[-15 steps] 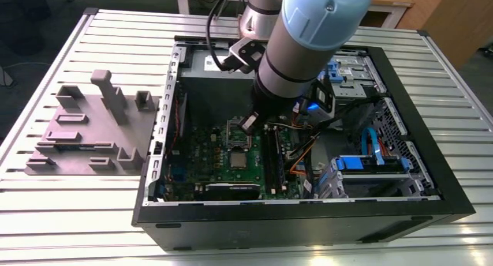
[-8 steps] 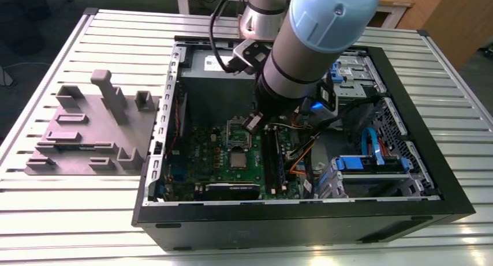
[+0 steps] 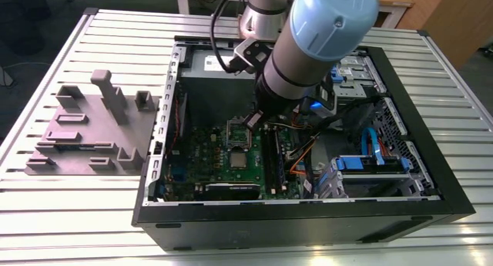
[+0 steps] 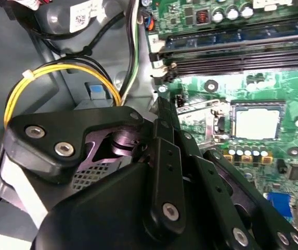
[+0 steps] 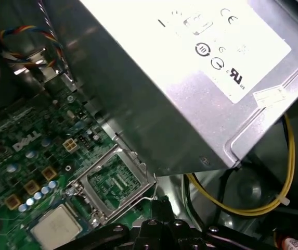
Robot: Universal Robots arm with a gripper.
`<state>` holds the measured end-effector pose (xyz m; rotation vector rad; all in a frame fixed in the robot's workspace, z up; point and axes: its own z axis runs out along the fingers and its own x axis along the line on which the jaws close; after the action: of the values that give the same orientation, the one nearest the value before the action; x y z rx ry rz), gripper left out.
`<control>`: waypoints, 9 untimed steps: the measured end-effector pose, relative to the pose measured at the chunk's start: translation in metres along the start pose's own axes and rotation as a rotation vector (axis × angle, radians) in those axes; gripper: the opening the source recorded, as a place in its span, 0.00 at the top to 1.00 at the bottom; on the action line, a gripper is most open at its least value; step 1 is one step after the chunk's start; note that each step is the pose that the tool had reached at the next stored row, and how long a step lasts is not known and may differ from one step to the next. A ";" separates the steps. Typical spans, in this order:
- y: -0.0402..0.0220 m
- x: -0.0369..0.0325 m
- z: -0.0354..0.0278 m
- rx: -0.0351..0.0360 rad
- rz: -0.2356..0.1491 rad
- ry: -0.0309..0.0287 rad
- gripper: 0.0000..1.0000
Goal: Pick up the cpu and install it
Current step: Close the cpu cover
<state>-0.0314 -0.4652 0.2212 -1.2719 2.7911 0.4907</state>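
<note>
The cpu [image 3: 237, 160] is a small silvery square lying flat in its socket on the green motherboard [image 3: 208, 162], inside the open computer case [image 3: 431, 179]. It is in both wrist views [image 4: 258, 124] [image 5: 55, 227]. Beside it the socket's metal frame [image 5: 115, 179] [image 4: 198, 117] stands swung up, with a thin wire lever at its edge. My gripper [image 3: 256, 120] hangs over that frame, apart from the cpu. Its black fingers come together into one tip [image 5: 158, 204] [image 4: 162, 101] close to the frame's edge, with nothing visibly held.
A big grey metal box with a white label [image 5: 190, 78] [image 3: 212, 64] stands close behind the gripper. Yellow cables [image 4: 60, 70] [image 5: 273, 205] loop beside it. Long black memory slots [image 4: 232, 57] run past the socket. A grey fixture block [image 3: 92, 127] sits on the table at the exterior view's left.
</note>
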 end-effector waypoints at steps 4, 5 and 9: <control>-0.0006 -0.0002 0.0040 -0.0072 -0.001 -0.0079 0.90; -0.0009 -0.0002 0.0054 -0.0098 -0.001 -0.0109 0.90; -0.0020 0.0003 0.0111 -0.0165 -0.002 -0.0184 0.90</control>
<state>-0.0311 -0.4634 0.2100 -1.2671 2.7760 0.5237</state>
